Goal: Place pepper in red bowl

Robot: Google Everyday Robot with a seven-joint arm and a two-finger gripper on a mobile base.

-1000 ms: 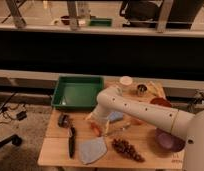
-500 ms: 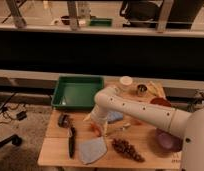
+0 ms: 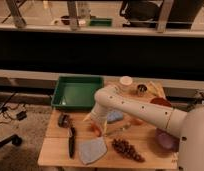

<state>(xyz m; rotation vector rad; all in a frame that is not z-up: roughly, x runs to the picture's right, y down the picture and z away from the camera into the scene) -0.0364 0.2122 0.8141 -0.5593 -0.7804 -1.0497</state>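
The pepper is a slender orange-red piece lying on the wooden table, left of centre. My gripper points down right above it, with its fingers open around the pepper's top end; I cannot tell whether they touch it. The white arm reaches in from the lower right and crosses the table. The red bowl sits at the back right, partly hidden behind the arm.
A green tray stands at the back left. A black-handled knife, a blue cloth and a bunch of grapes lie along the front. A purple bowl is at the right, and a white cup and a metal cup at the back.
The gripper has stayed at about the same height over the pepper. Nothing else on the table has moved.
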